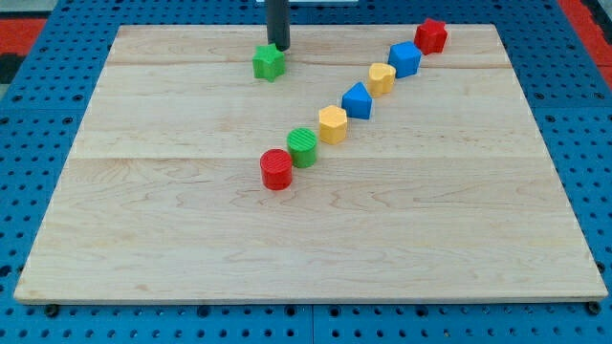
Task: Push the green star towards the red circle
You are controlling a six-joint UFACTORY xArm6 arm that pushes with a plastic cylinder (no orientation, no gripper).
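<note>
The green star (270, 62) lies near the view's top, left of centre, on the wooden board (143, 210). My tip (278, 47) stands just above it on the star's upper right side, touching or nearly touching it. The red circle (276, 169) sits near the board's middle, well below the star and slightly to its right.
A diagonal row runs up to the view's right from the red circle: green circle (302, 147), yellow hexagon (333, 124), blue block (358, 100), yellow block (382, 78), blue block (404, 59), red block (431, 35).
</note>
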